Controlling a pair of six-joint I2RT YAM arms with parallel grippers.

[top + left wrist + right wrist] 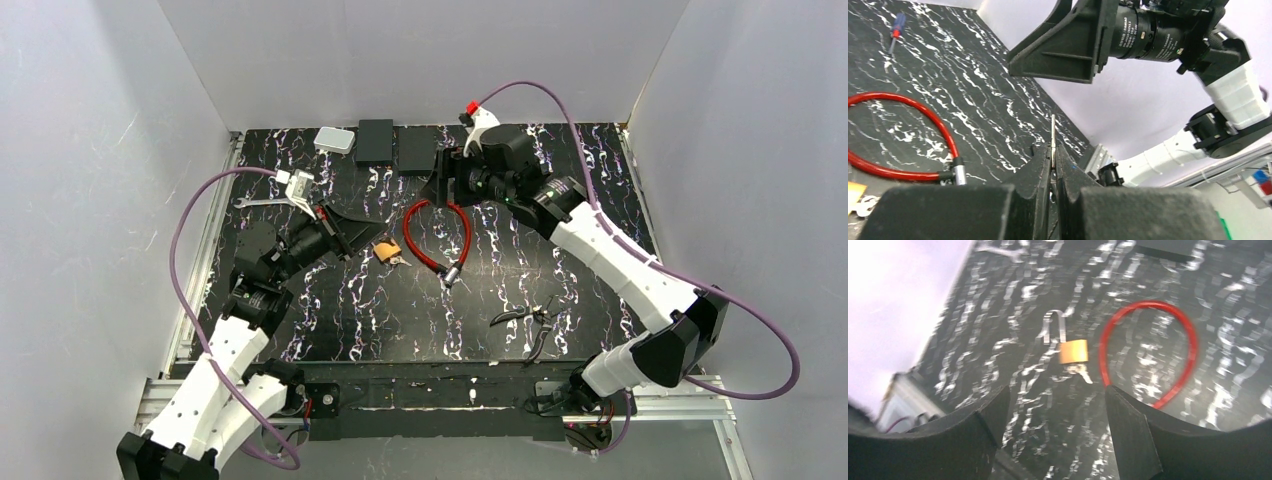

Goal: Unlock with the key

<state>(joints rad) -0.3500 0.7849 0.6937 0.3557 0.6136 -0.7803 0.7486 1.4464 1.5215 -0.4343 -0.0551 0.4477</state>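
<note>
My left gripper [1053,150] is shut on the key [1053,131], a thin metal blade seen edge-on that sticks out past the fingertips. The brass padlock [1073,351] lies on the black marbled table [330,310], its silver shackle [1055,325] pointing away, with a small pale metal piece [1081,372] at its base. In the top view the left gripper [362,240] sits just left of the padlock [387,250]. My right gripper [1057,395] is open and empty, raised above the table; it [445,190] hovers to the upper right of the padlock.
A red cable lock [440,235] loops just right of the padlock. Pliers [530,320] lie at the front right and a wrench [268,201] at the left. Two black boxes [376,141] and a white block [335,140] stand along the back edge. A screwdriver [895,32] lies farther off.
</note>
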